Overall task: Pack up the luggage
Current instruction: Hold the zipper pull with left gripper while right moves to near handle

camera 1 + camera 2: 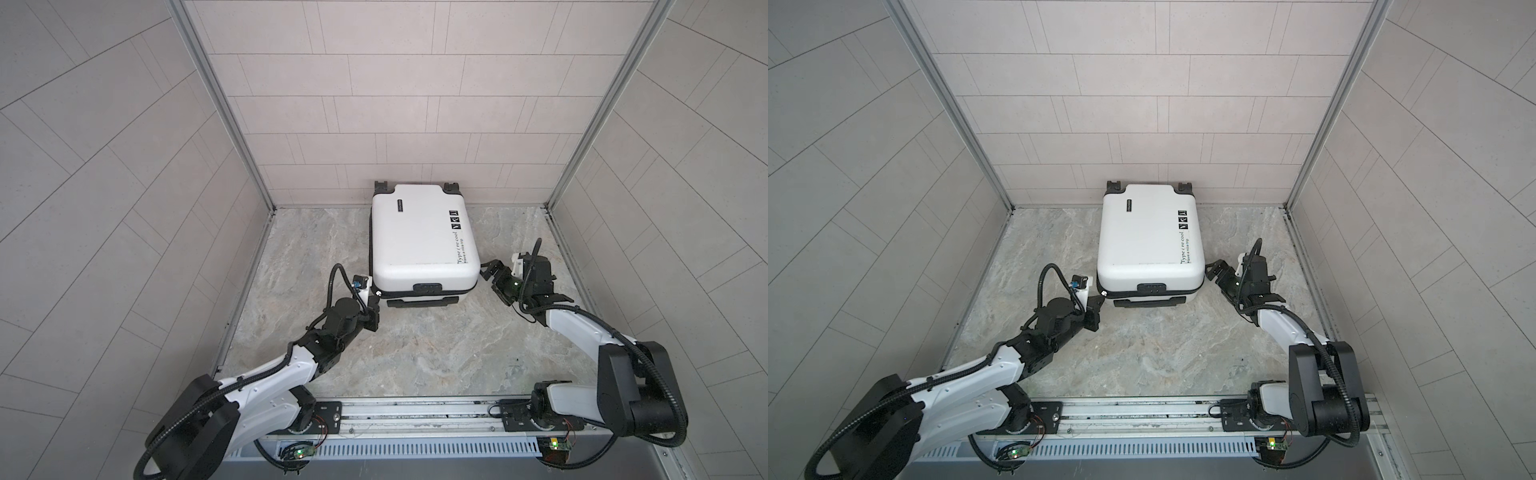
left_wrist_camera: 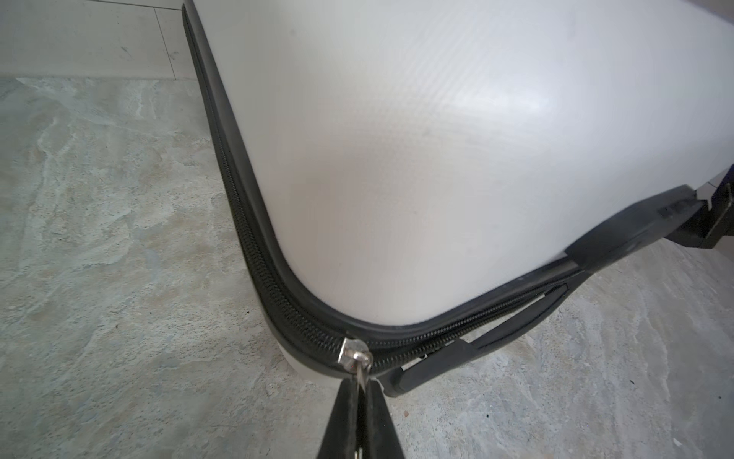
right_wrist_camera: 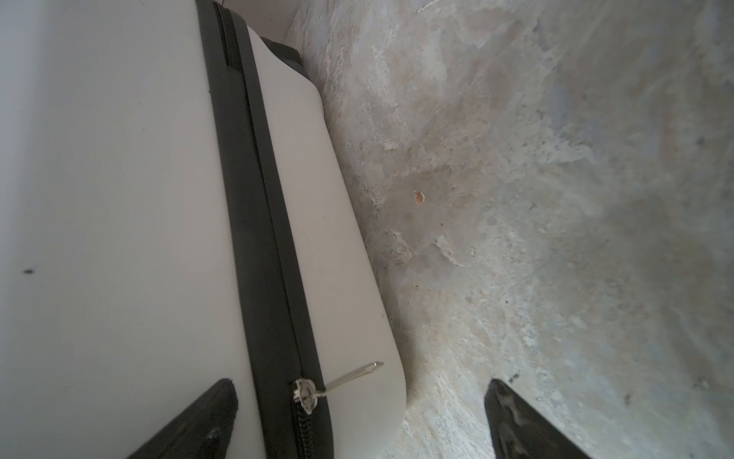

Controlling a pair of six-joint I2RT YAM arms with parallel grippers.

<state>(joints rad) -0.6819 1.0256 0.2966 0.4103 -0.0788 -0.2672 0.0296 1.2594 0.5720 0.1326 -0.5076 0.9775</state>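
The luggage (image 1: 419, 232) lies between the left hand (image 1: 376, 296) and right hand (image 1: 487, 276)

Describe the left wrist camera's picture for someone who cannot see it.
The left gripper is pinched shut on the small metal zipper pull at a rounded corner of a white suitcase. The black zipper band curves round that corner, a black handle shows beside it, and the suitcase lies on a mottled grey floor.

Luggage (image 1: 419, 237) against back wall (image 1: 374, 124); bare floor (image 1: 415, 353) flanks it.
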